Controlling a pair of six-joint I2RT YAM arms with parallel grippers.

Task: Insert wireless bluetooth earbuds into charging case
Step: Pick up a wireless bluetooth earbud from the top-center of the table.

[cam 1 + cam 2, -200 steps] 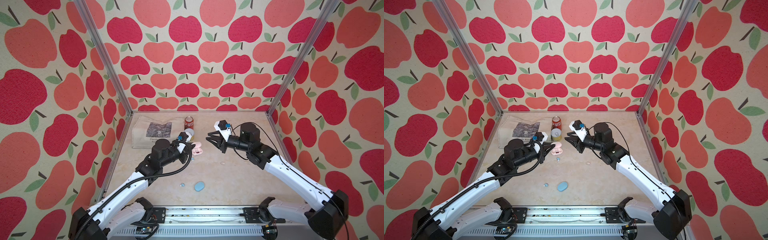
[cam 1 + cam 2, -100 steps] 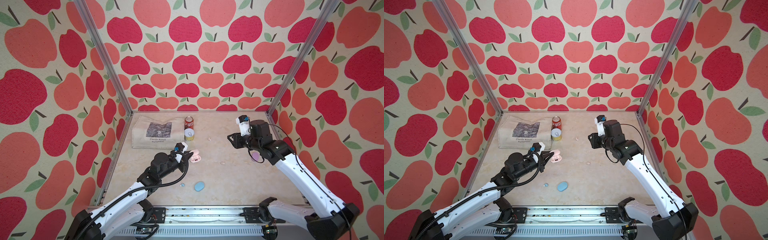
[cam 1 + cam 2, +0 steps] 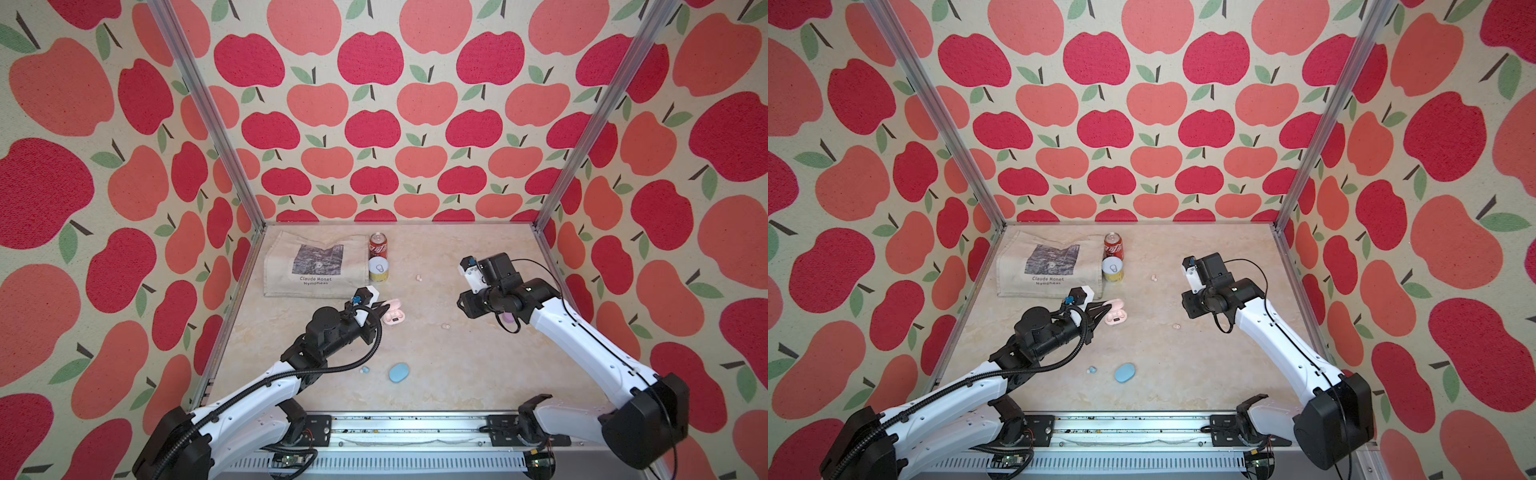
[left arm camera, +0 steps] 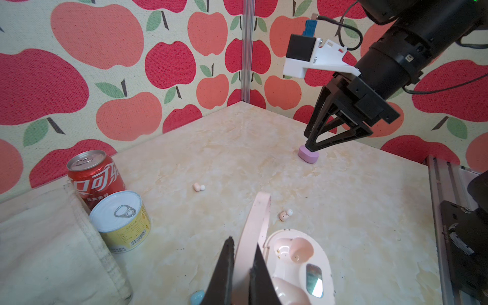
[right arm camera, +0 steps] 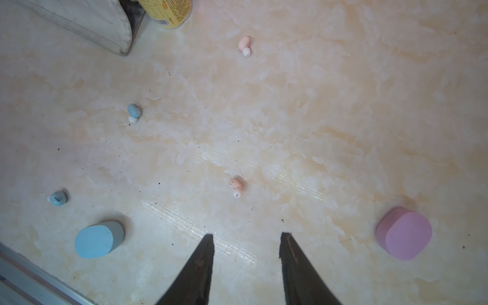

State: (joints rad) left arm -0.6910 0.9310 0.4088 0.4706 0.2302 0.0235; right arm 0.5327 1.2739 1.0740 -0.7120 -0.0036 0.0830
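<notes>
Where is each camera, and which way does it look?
Both top views: high in front, looking down on table, left arm, right arm.
Left wrist: looks past left gripper, shut on the pink case lid, toward right gripper.
Right wrist: looks down between its gripper's open jaws.
Shared: wrist views both show the purple case.

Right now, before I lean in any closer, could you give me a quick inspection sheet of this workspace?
Surface: marbled tabletop, a few dark specks.
Job's things: pink case open; pink buds and blue buds loose on the tabletop; blue case and purple case closed; no purple ones seen.
Clutter: tote bag, cola can, yellow tin at the back.
Grippers: left gripper shut on the pink case's lid; right gripper open, empty, in the air above the table.
Cables: black hose along the left arm; thin black cable looped by the right gripper.
Surroundings: apple-print walls, metal posts.
</notes>
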